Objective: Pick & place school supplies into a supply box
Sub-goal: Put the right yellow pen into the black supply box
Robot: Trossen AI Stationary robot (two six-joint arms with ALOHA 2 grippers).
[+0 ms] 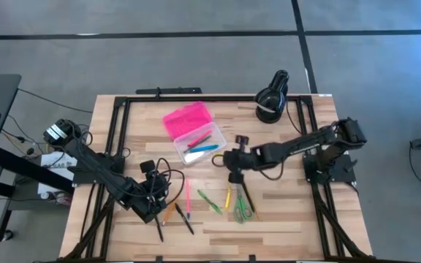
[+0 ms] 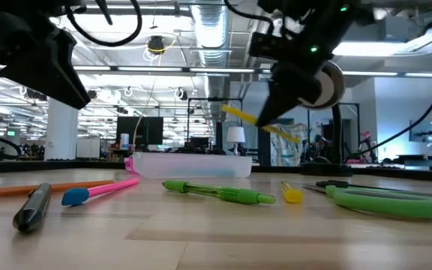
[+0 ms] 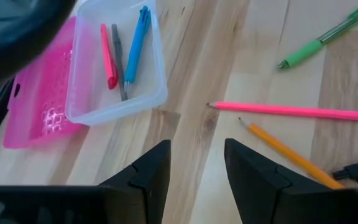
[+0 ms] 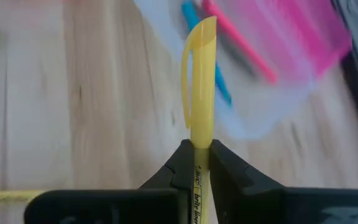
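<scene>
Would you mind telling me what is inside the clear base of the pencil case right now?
The pencil case holds a pink pen, a grey pen and a blue pen. Nothing visibly covers them.

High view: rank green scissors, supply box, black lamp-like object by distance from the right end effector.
From the right end effector, shut on the yellow pen:
1. Supply box, just beside it, toward the left arm.
2. Green scissors, nearer the table's front edge.
3. Black lamp-like object, at the back edge.

Yellow pen (image 4: 202, 93), pink-lidded clear box (image 1: 194, 132)
</scene>
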